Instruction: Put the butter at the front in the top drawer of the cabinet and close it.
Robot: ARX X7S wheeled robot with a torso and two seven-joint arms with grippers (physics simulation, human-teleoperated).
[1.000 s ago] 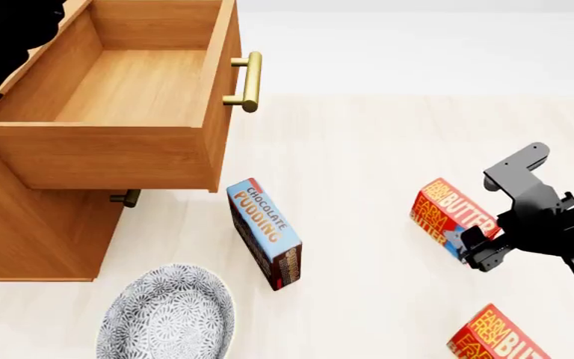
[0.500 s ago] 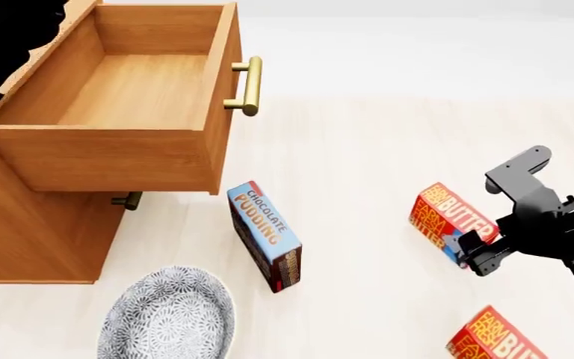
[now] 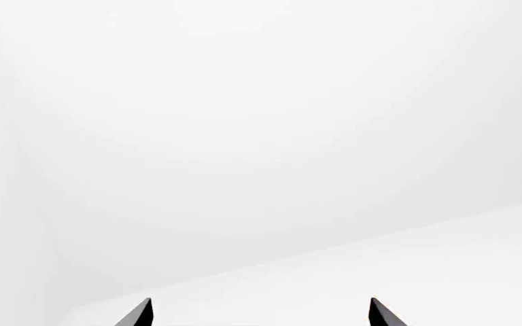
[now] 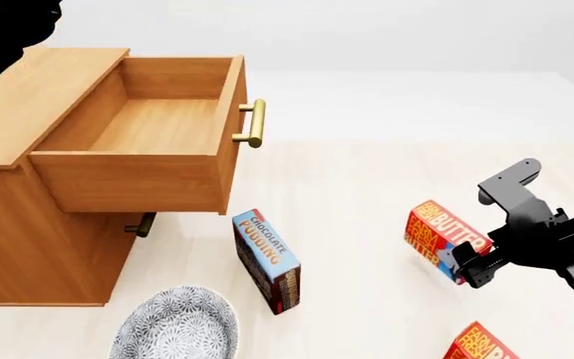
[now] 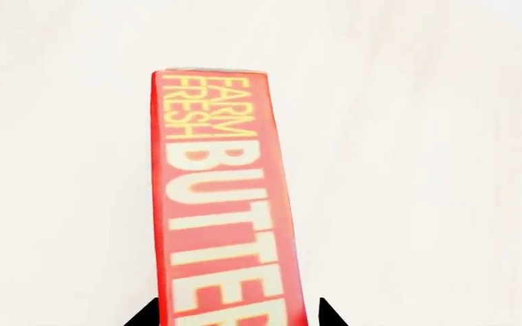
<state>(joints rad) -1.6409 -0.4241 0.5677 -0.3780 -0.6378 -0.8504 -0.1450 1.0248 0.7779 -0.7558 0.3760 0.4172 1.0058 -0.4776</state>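
We find the butter (image 4: pixel 445 238) gripped at its near end by the right claw (image 4: pixel 463 265), the carton running from the fingers toward the far left, tilted, over the pale floor (image 4: pixel 367 194). The right wrist view confirms it: the carton (image 5: pixel 220 204) sits between the two dark fingertips (image 5: pixel 149 317), its lettered narrow face toward the camera. Whether it clears the floor, we cannot tell.

The head view alone shows the surroundings. The cabinet (image 4: pixel 28 224) stands at the left with its top drawer (image 4: pixel 158 142) pulled open. A pudding box (image 4: pixel 265 258) stands near the cabinet, a patterned bowl (image 4: pixel 176 329) nearer still, and a second butter carton (image 4: pixel 481 345) sits at the near right edge.

The left wrist view shows only the left claw (image 3: pixel 256 316) tips spread apart, grasping nothing, against white.
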